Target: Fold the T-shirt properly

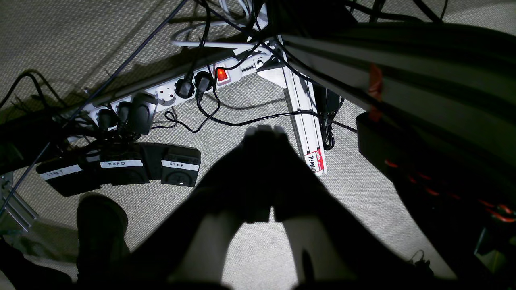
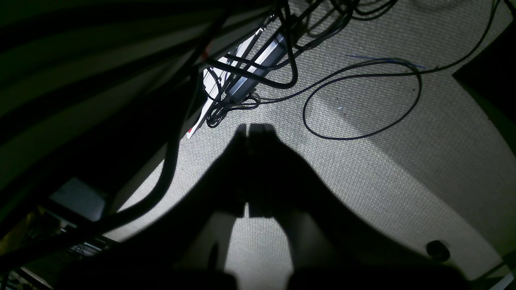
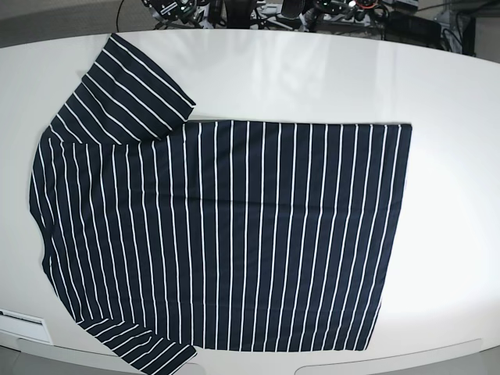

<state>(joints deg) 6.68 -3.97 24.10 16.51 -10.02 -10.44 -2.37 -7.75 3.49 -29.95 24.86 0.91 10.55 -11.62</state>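
The T-shirt (image 3: pixel 226 234), dark navy with thin white stripes, lies spread flat on the white table (image 3: pixel 312 78) in the base view, collar end to the left, hem to the right. One sleeve (image 3: pixel 133 86) reaches toward the far left, the other (image 3: pixel 141 344) lies at the near edge. Parts of both arms show at the far edge of the base view. My left gripper (image 1: pixel 264 131) hangs past the table's edge over the carpet, jaws shut on nothing. My right gripper (image 2: pixel 254 129) also hangs over the carpet, a dark silhouette with jaws together and nothing in them.
Under the table lie a power strip (image 1: pixel 169 94) with a lit red switch, three labelled foot pedals (image 1: pixel 121 167), a shoe (image 1: pixel 100 225), an aluminium frame leg (image 1: pixel 304 117) and loose black cables (image 2: pixel 363 100). Equipment crowds the table's far edge (image 3: pixel 273 12).
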